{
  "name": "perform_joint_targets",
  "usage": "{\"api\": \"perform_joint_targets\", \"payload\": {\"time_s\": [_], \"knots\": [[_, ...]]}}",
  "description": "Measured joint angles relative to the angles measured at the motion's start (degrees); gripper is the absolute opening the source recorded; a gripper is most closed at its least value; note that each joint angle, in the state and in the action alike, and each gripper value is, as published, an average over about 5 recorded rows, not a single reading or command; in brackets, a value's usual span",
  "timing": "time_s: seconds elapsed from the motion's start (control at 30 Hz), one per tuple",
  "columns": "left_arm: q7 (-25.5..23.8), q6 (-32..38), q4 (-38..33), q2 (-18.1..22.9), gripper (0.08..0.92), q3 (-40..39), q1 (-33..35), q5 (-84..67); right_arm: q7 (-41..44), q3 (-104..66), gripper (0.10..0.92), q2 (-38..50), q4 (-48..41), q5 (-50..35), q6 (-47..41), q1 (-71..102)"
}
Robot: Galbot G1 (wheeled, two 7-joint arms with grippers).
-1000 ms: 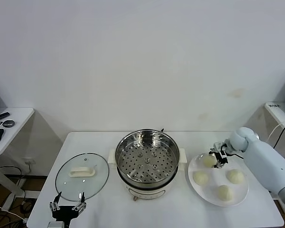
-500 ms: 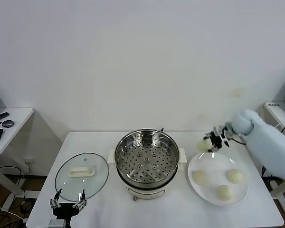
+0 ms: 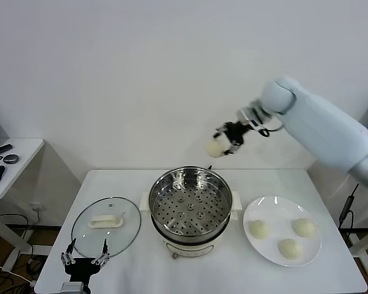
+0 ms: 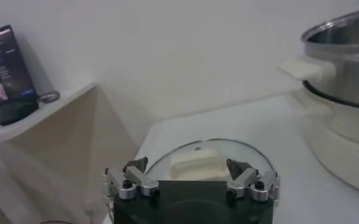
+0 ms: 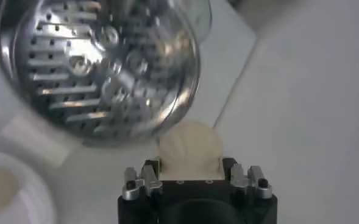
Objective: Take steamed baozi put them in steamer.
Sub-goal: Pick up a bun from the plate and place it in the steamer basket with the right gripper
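- One baozi (image 3: 216, 147) sits pinched between the fingers of the right claw (image 3: 224, 140), held in the air above the far rim of the steamer (image 3: 190, 207); in the right wrist view the bun (image 5: 190, 148) fills the gap between the two fingers.
- The steamer stands mid-table, its perforated tray (image 3: 189, 206) bare, white handles to either side.
- The other three baozi (image 3: 259, 229) (image 3: 304, 227) (image 3: 289, 248) lie on the white plate (image 3: 253, 212) toward the table's right edge, just beside the steamer.
- The glass lid (image 3: 106, 226) with its white handle lies flat toward the table's left edge.
- The left claw (image 3: 83, 263) hangs at the table's front-left corner, fingers spread wide with nothing between them, the lid just beyond it.
- The held bun's underside is hidden by the claw body in the right wrist view; whether the bun is squarely over the tray or slightly past the far rim is hard to judge.
- The left arm is cut off by the picture's lower edge in the head view.
- A second ago the right claw was down at the plate, closed on this bun among the other three; half a second ago it had lifted just off the plate's far-left rim. It has since swung up and across toward the steamer.
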State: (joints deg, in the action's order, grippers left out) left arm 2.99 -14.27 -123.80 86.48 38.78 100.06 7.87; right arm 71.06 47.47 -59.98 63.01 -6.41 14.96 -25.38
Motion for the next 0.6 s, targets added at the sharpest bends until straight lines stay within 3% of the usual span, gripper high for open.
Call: {"api": "perform_joint_targets", "payload": {"time_s": [0.27,0.6], "knots": [[0.2,0.3,-0.8,0.2,0.823,0.2,-0.2,0.2,-1.2,6.6,0.597,-5.6,-1.3,-2.8,11.7,-2.8],[0.2,0.4,-1.7,1.1,0.823,0.1,-0.3,0.3,-1.8,9.0,0.602,-8.4,-1.3,8.5,23.9,-1.1]]}}
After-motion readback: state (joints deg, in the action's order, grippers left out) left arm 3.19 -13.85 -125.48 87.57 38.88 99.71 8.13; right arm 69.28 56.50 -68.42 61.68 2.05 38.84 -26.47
